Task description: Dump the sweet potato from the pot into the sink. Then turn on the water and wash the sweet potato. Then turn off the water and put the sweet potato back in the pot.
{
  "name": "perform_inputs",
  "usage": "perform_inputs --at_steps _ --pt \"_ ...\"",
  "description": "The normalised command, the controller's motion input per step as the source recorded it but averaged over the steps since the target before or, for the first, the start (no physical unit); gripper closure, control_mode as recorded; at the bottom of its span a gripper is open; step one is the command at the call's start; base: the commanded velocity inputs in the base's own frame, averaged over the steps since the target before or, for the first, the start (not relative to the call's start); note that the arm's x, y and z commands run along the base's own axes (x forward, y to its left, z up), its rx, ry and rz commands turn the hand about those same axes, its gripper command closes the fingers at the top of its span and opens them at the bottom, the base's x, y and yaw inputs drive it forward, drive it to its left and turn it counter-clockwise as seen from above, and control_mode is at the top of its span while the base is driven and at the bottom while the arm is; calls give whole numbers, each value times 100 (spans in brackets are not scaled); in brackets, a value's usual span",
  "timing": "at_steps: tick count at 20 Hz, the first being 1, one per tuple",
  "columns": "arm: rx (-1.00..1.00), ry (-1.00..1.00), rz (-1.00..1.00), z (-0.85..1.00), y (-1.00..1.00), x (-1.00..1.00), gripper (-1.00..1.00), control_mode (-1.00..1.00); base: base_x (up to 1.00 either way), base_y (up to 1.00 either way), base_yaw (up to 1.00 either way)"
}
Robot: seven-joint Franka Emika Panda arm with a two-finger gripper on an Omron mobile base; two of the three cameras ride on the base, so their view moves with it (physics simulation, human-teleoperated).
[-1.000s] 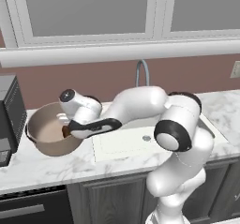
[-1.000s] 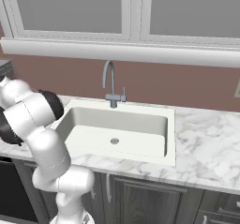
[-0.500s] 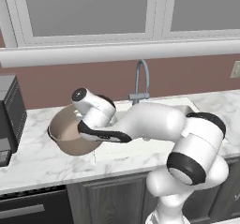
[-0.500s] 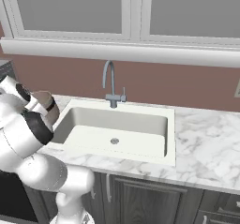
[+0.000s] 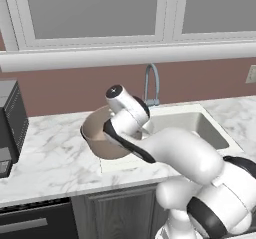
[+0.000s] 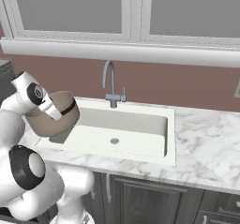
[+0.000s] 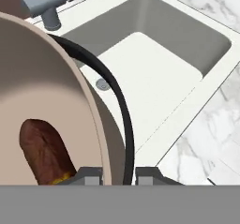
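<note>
My gripper (image 7: 117, 174) is shut on the rim of the tan-brown pot (image 7: 42, 87), at its dark loop handle (image 7: 121, 106). The pot (image 5: 99, 133) hangs lifted and tilted over the left end of the white sink (image 5: 202, 125). In the right base view the pot (image 6: 50, 121) overlaps the basin's left rim beside my hand. Inside the pot lies the reddish-brown sweet potato (image 7: 44, 153), against the pale wall near my fingers. The sink (image 7: 159, 54) holds only its grey drain (image 7: 101, 83), and no water runs from the faucet (image 6: 110, 85).
A dark boxy appliance (image 5: 12, 123) stands at the counter's left end. The grey faucet (image 5: 151, 83) rises behind the sink close to my hand. Marble counter (image 6: 206, 138) extends to the right of the basin. A wall outlet (image 5: 251, 74) sits at far right.
The arm has carried the pot from the counter on the left, rightward and up, to the sink's left edge; the pot is more tilted now.
</note>
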Motion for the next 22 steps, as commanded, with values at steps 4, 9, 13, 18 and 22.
perform_inputs --at_steps 4,9,13,18,22 --pt "0 -5 -15 22 -85 -17 100 -100 0 0 0" --pt "0 -4 -12 4 -74 -41 100 -100 0 0 0" --pt "0 0 -12 0 -68 -38 100 -100 0 0 0" --pt "0 0 -11 0 -87 -30 100 -100 0 0 0" --pt "0 0 -10 -10 -78 -19 100 -100 0 0 0"
